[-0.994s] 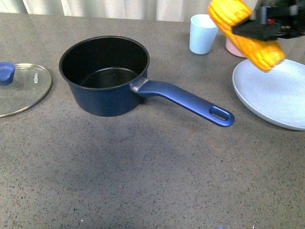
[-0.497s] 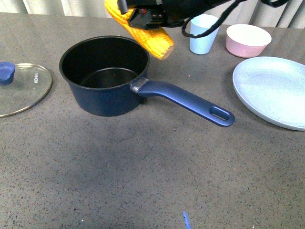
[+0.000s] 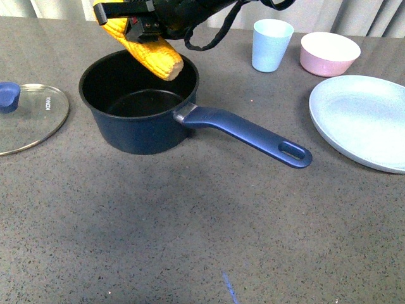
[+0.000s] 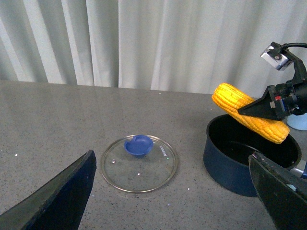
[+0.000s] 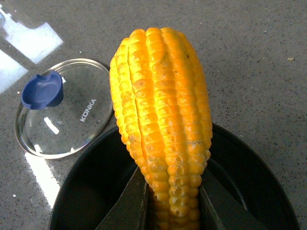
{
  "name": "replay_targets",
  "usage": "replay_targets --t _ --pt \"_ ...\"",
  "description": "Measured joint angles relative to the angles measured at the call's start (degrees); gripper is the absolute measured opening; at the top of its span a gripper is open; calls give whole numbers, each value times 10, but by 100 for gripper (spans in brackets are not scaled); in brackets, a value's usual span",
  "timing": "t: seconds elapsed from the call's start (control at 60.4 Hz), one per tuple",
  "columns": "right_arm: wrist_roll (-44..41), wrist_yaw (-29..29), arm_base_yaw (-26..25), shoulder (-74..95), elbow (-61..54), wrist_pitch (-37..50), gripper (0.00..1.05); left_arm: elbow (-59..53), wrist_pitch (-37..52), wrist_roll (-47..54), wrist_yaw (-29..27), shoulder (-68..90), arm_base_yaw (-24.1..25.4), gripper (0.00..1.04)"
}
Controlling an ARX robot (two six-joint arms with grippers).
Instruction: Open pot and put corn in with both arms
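Observation:
The navy pot (image 3: 136, 123) stands open on the table, black inside, its long blue handle (image 3: 253, 136) pointing right and toward me. Its glass lid (image 3: 28, 117) with the blue knob lies flat at the far left. My right gripper (image 3: 142, 28) is shut on the yellow corn (image 3: 147, 47) and holds it tilted above the pot's far rim. In the right wrist view the corn (image 5: 163, 124) sits between the dark fingers (image 5: 127, 208) over the pot (image 5: 249, 191). My left gripper (image 4: 177, 191) is open and empty, raised above the table near the lid (image 4: 139, 163); the pot (image 4: 230, 163) and corn (image 4: 252, 120) show to one side.
A pale blue cup (image 3: 271, 44) and a pink bowl (image 3: 329, 54) stand at the back right. A large pale blue plate (image 3: 364, 120) lies at the right edge. Curtains hang behind the table.
My right gripper has carried the corn leftward from above the plate to above the pot's far rim. The pot and lid have not moved.

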Motion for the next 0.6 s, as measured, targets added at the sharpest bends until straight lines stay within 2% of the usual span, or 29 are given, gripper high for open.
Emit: replay_targets --t 0.099,0.248,0.596 --pt "0 2 1 3 -2 -1 18 0 0 0 0 0 0 96" --pt "0 9 -2 3 -13 0 45 0 0 0 0 0 0 96" --pt "7 11 -14 -16 -66 30 96 0 0 0 0 0 0 96"
